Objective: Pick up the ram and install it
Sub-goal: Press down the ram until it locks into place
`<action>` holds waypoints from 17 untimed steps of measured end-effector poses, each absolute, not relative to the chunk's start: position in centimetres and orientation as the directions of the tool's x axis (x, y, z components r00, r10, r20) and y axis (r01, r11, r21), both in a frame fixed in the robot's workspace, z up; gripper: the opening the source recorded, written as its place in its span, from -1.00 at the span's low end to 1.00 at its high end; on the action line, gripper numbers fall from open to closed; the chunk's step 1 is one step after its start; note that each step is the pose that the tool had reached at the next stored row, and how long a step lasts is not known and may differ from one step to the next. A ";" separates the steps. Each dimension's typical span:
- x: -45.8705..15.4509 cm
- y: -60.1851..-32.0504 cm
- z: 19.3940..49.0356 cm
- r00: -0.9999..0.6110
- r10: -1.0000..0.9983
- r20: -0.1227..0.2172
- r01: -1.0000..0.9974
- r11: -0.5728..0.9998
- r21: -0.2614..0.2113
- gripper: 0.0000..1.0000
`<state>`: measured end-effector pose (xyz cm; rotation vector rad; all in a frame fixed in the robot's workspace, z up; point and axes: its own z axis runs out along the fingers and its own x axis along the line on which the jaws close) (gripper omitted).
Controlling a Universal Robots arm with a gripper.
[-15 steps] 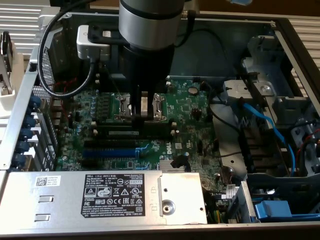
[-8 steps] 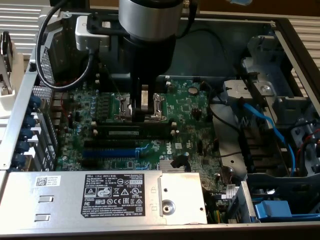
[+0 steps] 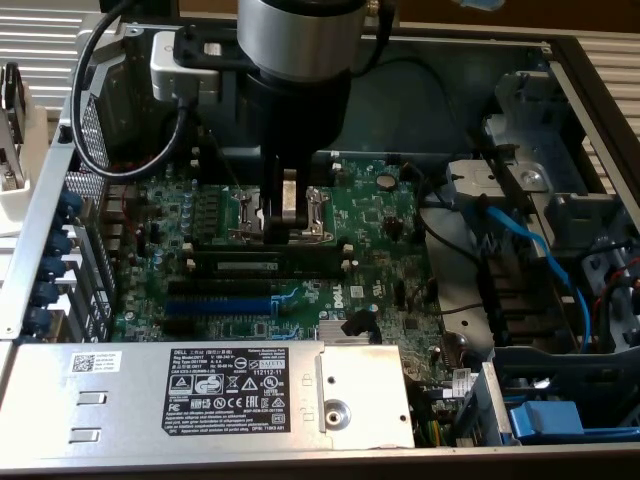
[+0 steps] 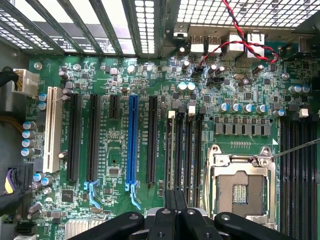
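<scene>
- A green motherboard [image 3: 370,215] is seen lying flat inside an open computer case [image 3: 560,60].
- A blue expansion slot [image 4: 132,140] is flanked by long black slots [image 4: 75,137], with a white slot [image 4: 50,135] beyond them.
- An empty CPU socket [image 4: 240,187] with a metal frame is set beside the memory slots [image 4: 297,170].
- A grey power supply [image 3: 200,395] bearing a black label [image 3: 225,392] is mounted along the case edge.
- Blue cables [image 3: 545,265] are routed at the exterior view's right.
- Red and black wires [image 4: 247,40] are run near the rear ports.

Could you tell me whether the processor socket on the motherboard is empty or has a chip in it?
Empty: in the wrist view the processor socket shows its bare contact grid inside the metal frame, with no chip or cooler over it.
</scene>
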<state>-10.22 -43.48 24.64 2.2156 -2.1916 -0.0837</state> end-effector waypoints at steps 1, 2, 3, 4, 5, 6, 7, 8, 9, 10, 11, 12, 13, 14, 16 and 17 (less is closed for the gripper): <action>-10.2 -43.5 24.6 0.010 -1.000 -0.021 -0.998 -0.011 0.055 -0.80; -10.2 -43.5 24.6 0.010 -1.000 -0.021 -0.998 -0.011 0.055 -0.80; -10.2 -43.5 24.6 0.010 -1.000 -0.021 -0.998 -0.011 0.055 -0.80; -10.2 -43.5 24.6 0.010 -1.000 -0.021 -0.998 -0.012 0.055 -0.80; -10.2 -43.5 24.6 0.010 -1.000 -0.021 -0.998 -0.011 0.055 -0.80; -10.2 -43.5 24.6 0.008 -1.000 -0.021 -0.998 -0.010 0.055 -0.80; -10.2 -43.5 24.6 -0.004 -1.000 -0.021 -0.998 0.003 0.055 -0.80; -10.2 -43.5 24.7 -0.019 -1.000 -0.021 -0.998 0.018 0.055 -0.80; -10.2 -43.5 24.7 -0.035 -0.999 -0.021 -0.998 0.033 0.055 -0.80; -10.2 -43.5 24.7 -0.052 -0.998 -0.021 -0.997 0.051 0.055 -0.80; -10.2 -43.5 24.6 -0.068 -0.997 -0.021 -0.996 0.066 0.055 -0.80; -10.2 -43.5 24.6 -0.085 -0.996 -0.021 -0.995 0.084 0.055 -0.80; -10.2 -43.5 24.6 -0.102 -0.995 -0.021 -0.993 0.100 0.055 -0.80; -10.2 -43.5 24.6 -0.118 -0.993 -0.021 -0.992 0.116 0.055 -0.80; -10.2 -43.5 24.6 -0.150 -0.988 -0.021 -0.987 0.149 0.055 -0.80; -10.2 -43.5 24.6 -0.165 -0.986 -0.021 -0.985 0.163 0.055 -0.80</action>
